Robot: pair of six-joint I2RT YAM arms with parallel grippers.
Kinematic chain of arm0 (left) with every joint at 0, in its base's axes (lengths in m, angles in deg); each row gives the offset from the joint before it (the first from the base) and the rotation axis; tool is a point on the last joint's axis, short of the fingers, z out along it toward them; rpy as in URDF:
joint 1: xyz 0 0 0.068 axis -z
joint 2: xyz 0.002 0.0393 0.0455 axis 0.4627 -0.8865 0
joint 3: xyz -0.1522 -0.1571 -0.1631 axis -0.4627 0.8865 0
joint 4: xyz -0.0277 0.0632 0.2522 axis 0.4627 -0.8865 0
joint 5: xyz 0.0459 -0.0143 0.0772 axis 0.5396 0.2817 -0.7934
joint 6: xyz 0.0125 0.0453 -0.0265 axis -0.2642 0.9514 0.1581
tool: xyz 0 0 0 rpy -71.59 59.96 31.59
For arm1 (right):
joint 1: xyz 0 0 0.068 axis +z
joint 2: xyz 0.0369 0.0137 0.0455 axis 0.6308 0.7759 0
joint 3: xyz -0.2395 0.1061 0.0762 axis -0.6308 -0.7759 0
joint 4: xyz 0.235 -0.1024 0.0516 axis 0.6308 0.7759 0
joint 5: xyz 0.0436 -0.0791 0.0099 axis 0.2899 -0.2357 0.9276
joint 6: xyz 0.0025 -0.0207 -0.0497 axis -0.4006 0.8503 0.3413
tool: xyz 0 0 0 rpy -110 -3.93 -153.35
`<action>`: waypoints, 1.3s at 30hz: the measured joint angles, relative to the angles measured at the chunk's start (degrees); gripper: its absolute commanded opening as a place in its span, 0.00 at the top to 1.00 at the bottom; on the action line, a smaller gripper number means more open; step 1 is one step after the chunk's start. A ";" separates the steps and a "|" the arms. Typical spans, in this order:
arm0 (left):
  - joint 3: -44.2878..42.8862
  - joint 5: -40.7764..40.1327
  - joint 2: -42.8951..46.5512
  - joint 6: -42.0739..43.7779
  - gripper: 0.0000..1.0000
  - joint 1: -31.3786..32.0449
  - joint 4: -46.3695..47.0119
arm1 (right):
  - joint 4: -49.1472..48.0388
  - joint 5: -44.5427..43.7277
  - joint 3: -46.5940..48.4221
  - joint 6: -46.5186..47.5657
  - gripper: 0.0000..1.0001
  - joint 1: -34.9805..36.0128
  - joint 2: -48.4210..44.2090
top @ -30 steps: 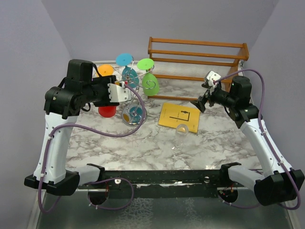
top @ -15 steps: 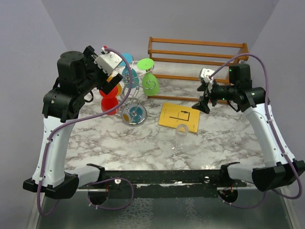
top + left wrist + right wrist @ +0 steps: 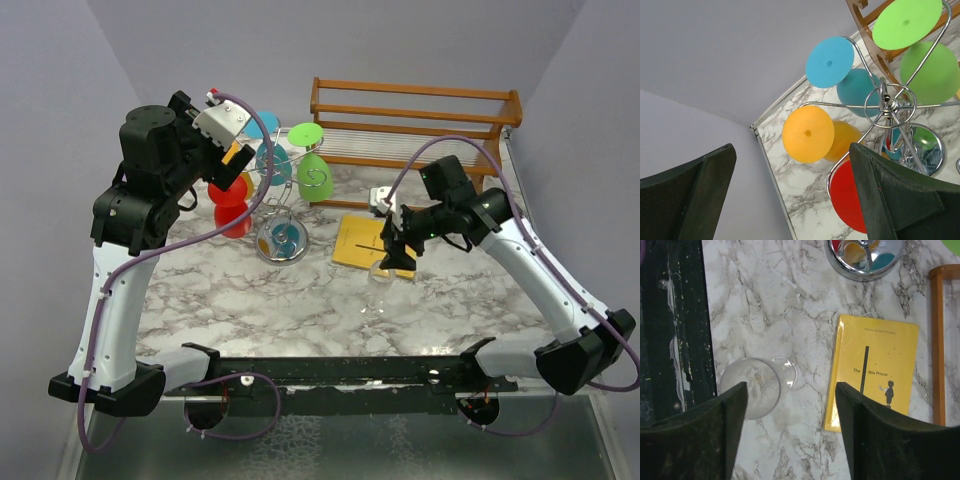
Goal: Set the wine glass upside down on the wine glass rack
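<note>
The right gripper (image 3: 790, 400) has its jaws spread wide and holds nothing. It hangs above the clear wine glass (image 3: 752, 388), which stands upright on the marble table (image 3: 790, 305), just beside a yellow book (image 3: 875, 372). The left gripper (image 3: 792, 165) is likewise wide apart and empty, raised beside the rack (image 3: 885, 103). Coloured glasses (image 3: 807, 134) hang upside down on the rack. The wine glass stands apart from the rack.
</note>
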 measured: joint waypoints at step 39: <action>0.00 -1.70 0.00 -2.25 0.01 0.00 2.99 | 2.03 -12.74 5.29 3.65 0.99 7.28 -3.15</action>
